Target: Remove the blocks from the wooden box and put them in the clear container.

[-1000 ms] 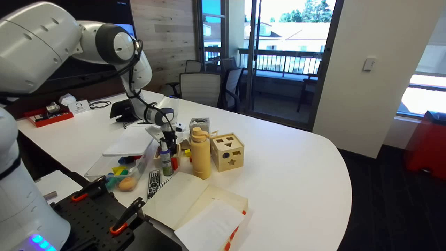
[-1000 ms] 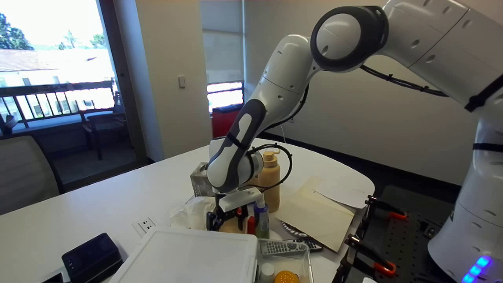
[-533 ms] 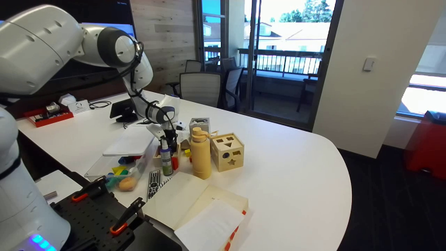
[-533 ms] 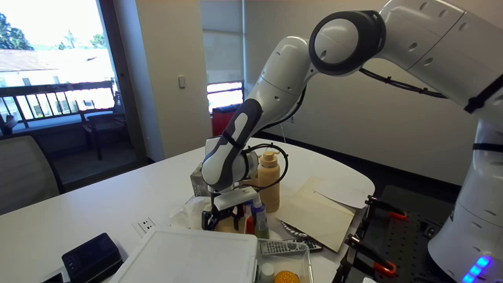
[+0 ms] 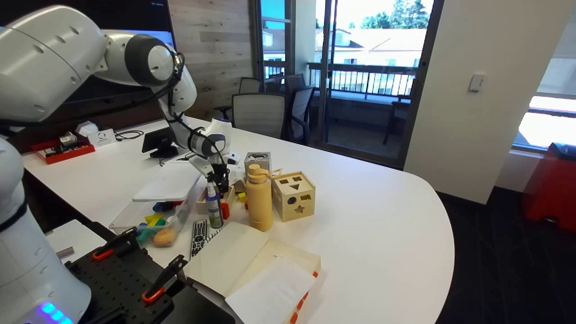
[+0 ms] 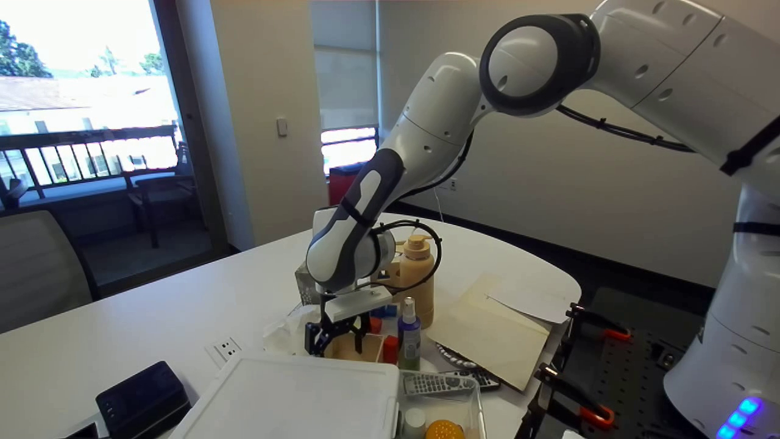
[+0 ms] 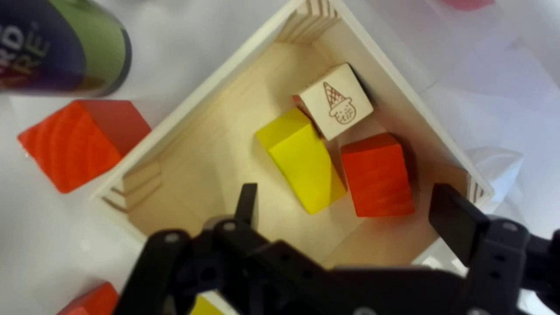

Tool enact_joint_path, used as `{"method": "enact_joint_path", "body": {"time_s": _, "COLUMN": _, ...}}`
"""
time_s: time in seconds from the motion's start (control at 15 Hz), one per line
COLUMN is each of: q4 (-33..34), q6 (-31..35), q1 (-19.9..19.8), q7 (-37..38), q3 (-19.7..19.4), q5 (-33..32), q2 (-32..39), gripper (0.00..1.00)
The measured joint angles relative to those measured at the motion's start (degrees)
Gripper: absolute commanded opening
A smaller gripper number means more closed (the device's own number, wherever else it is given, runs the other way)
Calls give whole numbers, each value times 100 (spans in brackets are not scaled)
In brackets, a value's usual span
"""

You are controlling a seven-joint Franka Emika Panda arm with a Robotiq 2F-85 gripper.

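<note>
An open pale wooden box [image 7: 201, 148] holds a yellow block [image 7: 304, 162], a red block [image 7: 378, 177] and a printed block [image 7: 339, 103]. The box also shows in both exterior views [image 5: 202, 206] [image 6: 372, 349]. My gripper [image 7: 346, 192] is open and empty above it, its fingers spread wide around the red and yellow blocks without touching them. The clear container [image 5: 121, 216] holds several coloured pieces; a white lid [image 6: 292, 396] partly covers it. The wooden cube with cut-out holes [image 5: 294, 198] stands beside a yellow bottle; its inside is hidden.
A spray bottle [image 6: 409, 335] stands close beside the open box. The yellow bottle [image 5: 259, 198] and a grey tissue box [image 5: 257, 159] stand near. A loose red block [image 7: 83, 144] lies outside the box. A remote [image 5: 198, 236] and an open folder [image 5: 252, 261] lie in front.
My gripper has shifted leftward in an exterior view, away from the spray bottle. The spray bottle, leaning half a second ago, now stands upright. The gripper stays open.
</note>
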Motion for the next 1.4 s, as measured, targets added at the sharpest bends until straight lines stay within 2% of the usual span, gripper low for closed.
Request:
{"method": "enact_joint_path", "body": {"time_s": 0.53, "q4": 156, "q6": -358, "q1": 7, "q7": 0, "q3": -4, "q5": 0, "q2": 175, "gripper": 100}}
{"method": "enact_joint_path", "body": {"time_s": 0.67, "q4": 223, "q6": -422, "q1": 8, "q7": 0, "q3": -4, "q5": 0, "q2": 240, "gripper": 74}}
{"method": "enact_joint_path", "body": {"time_s": 0.93, "q4": 337, "q6": -442, "q1": 19, "q7": 0, "q3": -11, "q5": 0, "q2": 353, "gripper": 42}}
{"method": "enact_joint_path", "body": {"time_s": 1.4, "q4": 412, "q6": -447, "q1": 41, "q7": 0, "q3": -46, "q5": 0, "q2": 384, "gripper": 42}}
